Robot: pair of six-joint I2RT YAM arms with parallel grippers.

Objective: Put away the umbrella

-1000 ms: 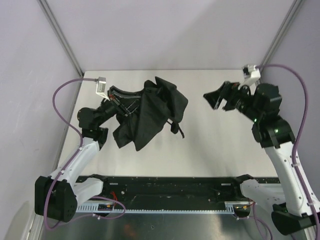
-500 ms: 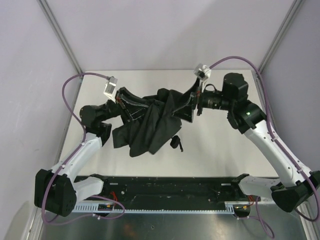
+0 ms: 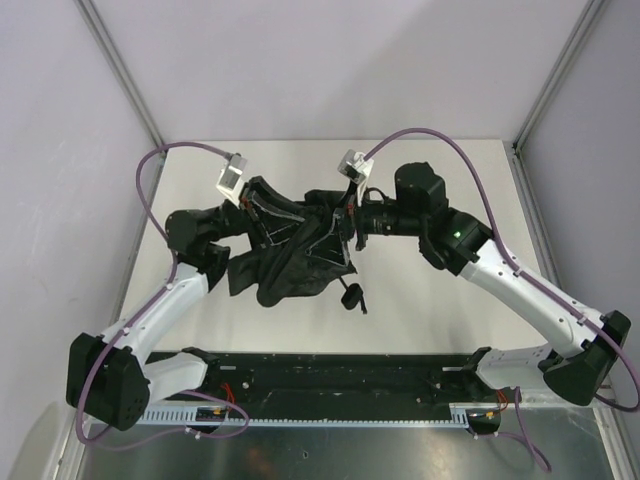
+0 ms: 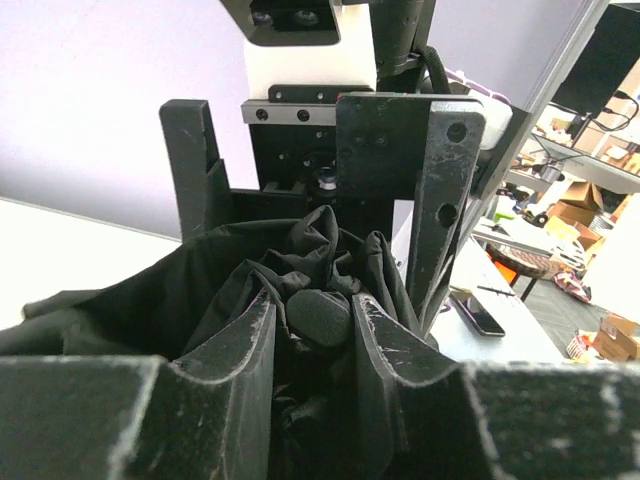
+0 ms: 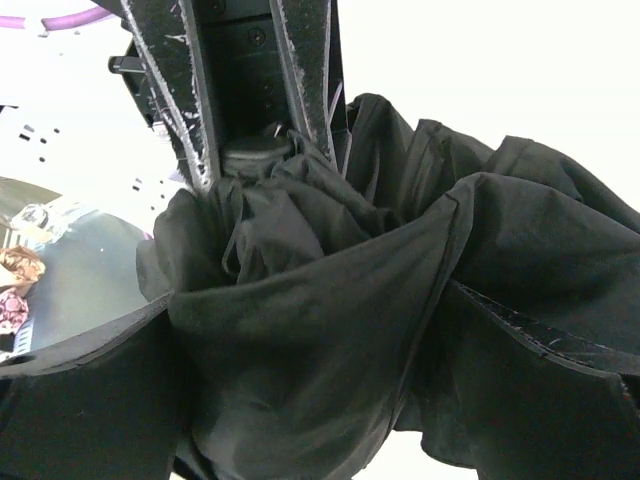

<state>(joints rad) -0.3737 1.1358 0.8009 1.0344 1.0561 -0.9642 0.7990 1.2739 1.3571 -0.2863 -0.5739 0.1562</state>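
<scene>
The umbrella [image 3: 292, 258] is a crumpled bundle of black fabric held above the table's left middle. Its small handle and strap [image 3: 350, 296] dangle below on the right. My left gripper [image 3: 266, 216] is shut on the umbrella; in the left wrist view its fingers [image 4: 250, 345] pinch a round black cap [image 4: 320, 315] amid the folds. My right gripper [image 3: 343, 222] faces it from the right, open wide. The canopy [image 5: 330, 300] bulges between its spread fingers [image 5: 545, 390] in the right wrist view. The shaft is hidden in the fabric.
The white table [image 3: 440, 300] ends in a black rail [image 3: 340, 375] at the near edge. Grey walls and metal posts [image 3: 120, 70] close in the left, back and right. Purple cables [image 3: 440, 140] loop above both wrists.
My right arm has swung in from the far right to the umbrella and opened wider, its jaws now astride the canopy. The left arm has carried the umbrella slightly rightward.
</scene>
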